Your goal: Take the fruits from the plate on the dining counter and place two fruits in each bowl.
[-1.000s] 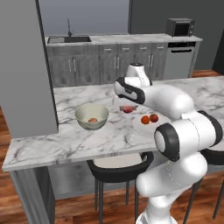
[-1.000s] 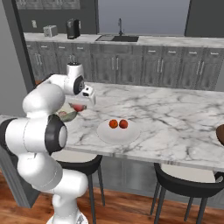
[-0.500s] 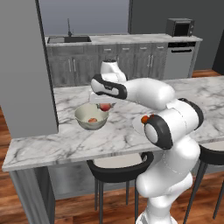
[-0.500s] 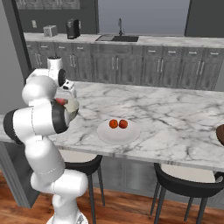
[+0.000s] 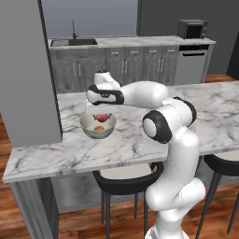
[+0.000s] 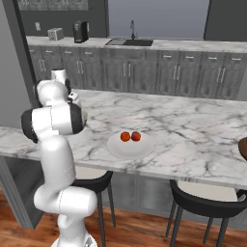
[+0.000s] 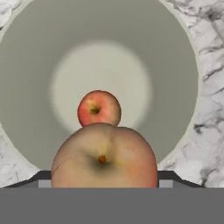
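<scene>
My gripper hangs over the pale cream-green bowl on the marble dining counter, shut on a reddish-orange fruit. In the hand view that held fruit sits large between the fingers, just above the bowl's wall. One red fruit lies on the bowl's floor. The flat white plate holds two fruits, one touching the other. The dark brown bowl peeks in at the counter's right end. In the right base view my own arm hides the pale bowl.
Black stools stand under the counter's near edge. A grey pillar rises at the counter's left end. Behind runs the grey-cabinet kitchen counter with a sink, a microwave and a toaster.
The arm has swung left from beside the plate to above the pale bowl, carrying a fruit. It now holds it lower, close over the bowl.
</scene>
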